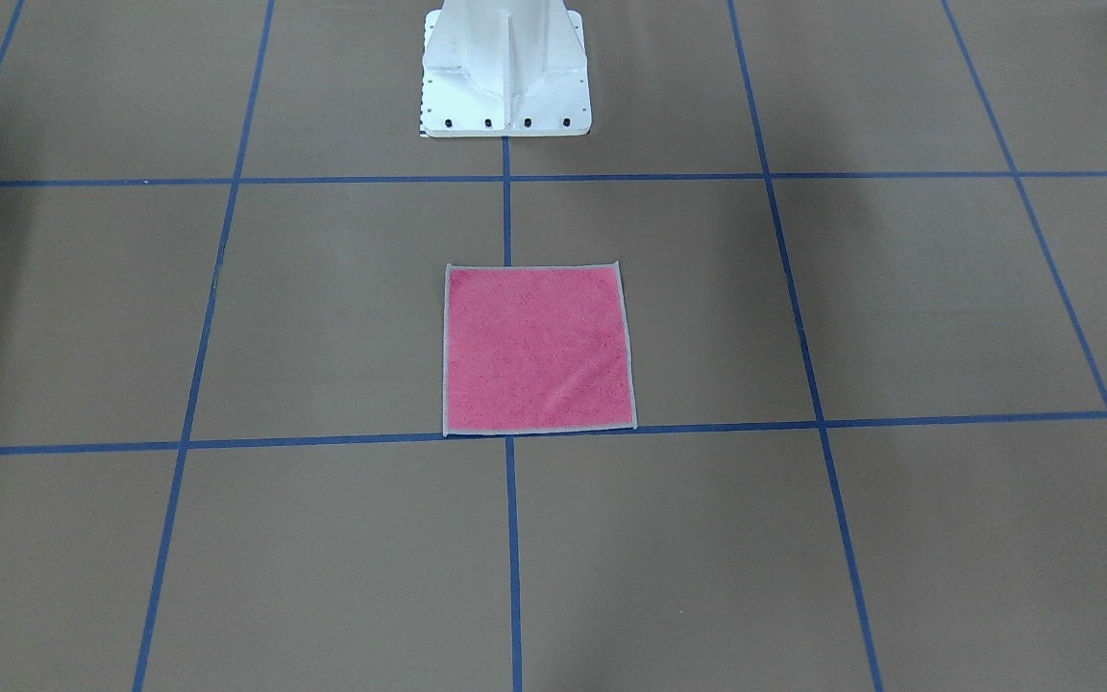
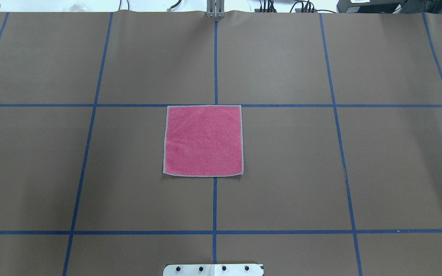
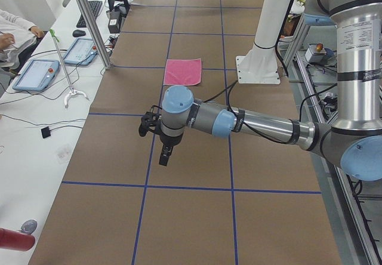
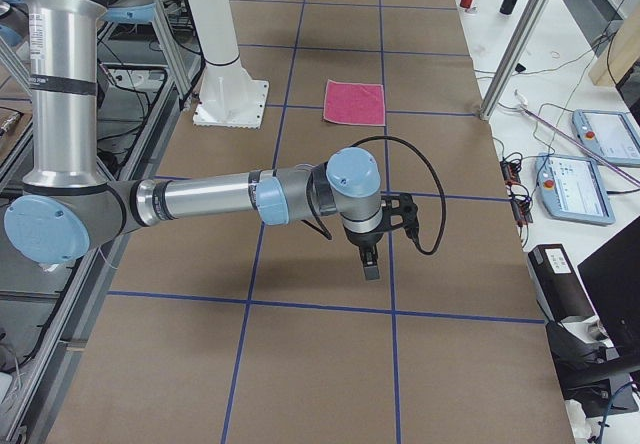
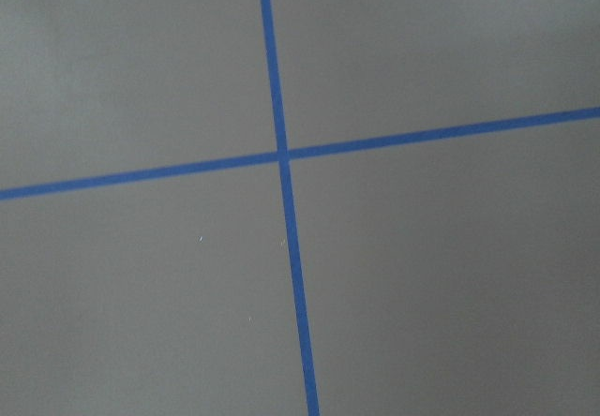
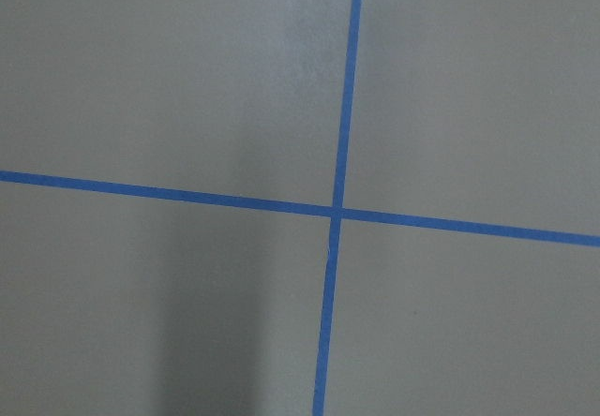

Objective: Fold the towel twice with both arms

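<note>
On the robot's left, the left arm reaches out high over the table, and the left gripper hangs fingers-down above the brown cover, well apart from the cloth. Only the side view shows it, so I cannot tell whether its jaws are parted or closed. Its wrist camera sees just a crossing of blue tape lines. In the middle lies the towel — flat, pink face up, unfolded, in front of the white base. It straddles the centre line with rather more of it on the robot's left, its far edge runs along a cross line, and its near edge bows a little. On the right, the right arm mirrors the other. The right gripper points down over bare cover far from the towel, and its jaw state likewise cannot be read. No fold is made yet, so the step in hand looks to be the approach. To do it well, both grippers should come to the two corners of one edge together and pinch the hem only. They should then lift evenly and carry that edge over to meet the opposite one — keeping the cloth lightly taut so the edges line up.
</note>
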